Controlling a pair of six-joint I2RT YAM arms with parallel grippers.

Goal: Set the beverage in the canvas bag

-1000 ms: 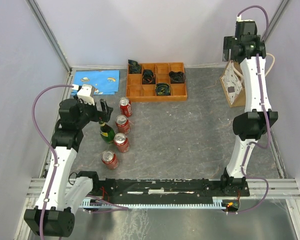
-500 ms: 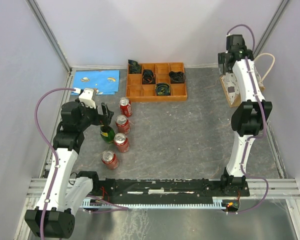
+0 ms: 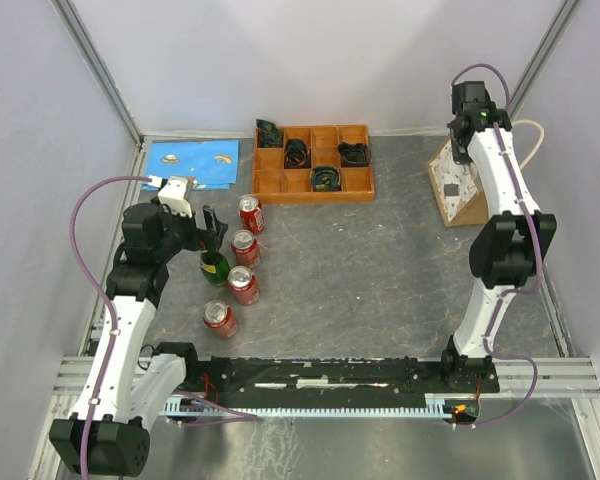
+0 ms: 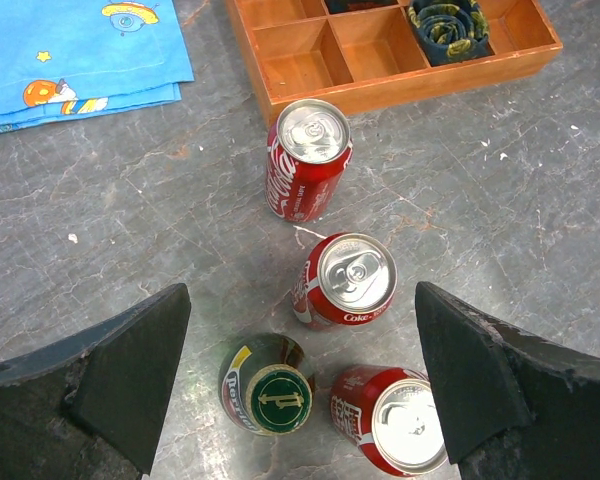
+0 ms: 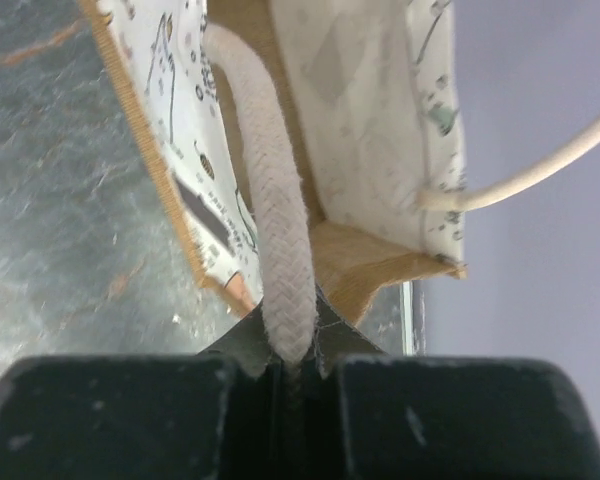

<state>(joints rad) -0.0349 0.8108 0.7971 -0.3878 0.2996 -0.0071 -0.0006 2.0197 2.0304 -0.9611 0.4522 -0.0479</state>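
The beverages stand in a cluster at the left: a green bottle [image 3: 214, 266] [image 4: 267, 397] and several red cans [image 3: 245, 246] [image 4: 348, 280]. My left gripper [image 3: 212, 225] [image 4: 302, 292] hovers open above them, its fingers either side of the bottle and two cans and touching none. The canvas bag [image 3: 455, 190] [image 5: 380, 120] sits tilted at the back right, its mouth towards the wrist camera. My right gripper [image 3: 464, 140] [image 5: 292, 345] is shut on one cream rope handle [image 5: 265, 190]. The bag's other handle [image 5: 540, 165] loops free at the right.
An orange compartmented tray [image 3: 315, 185] [image 4: 380, 90] with dark coiled items sits at the back centre, just beyond the farthest can [image 4: 309, 170]. A blue patterned cloth [image 3: 190, 165] [image 4: 70, 50] lies at the back left. Purple walls close in on the left, back and right.
My right gripper came down onto the bag's rope handle and shut on it; the bag shifted a little left and tilted. My left gripper dipped slightly towards the bottle, then held still, open.
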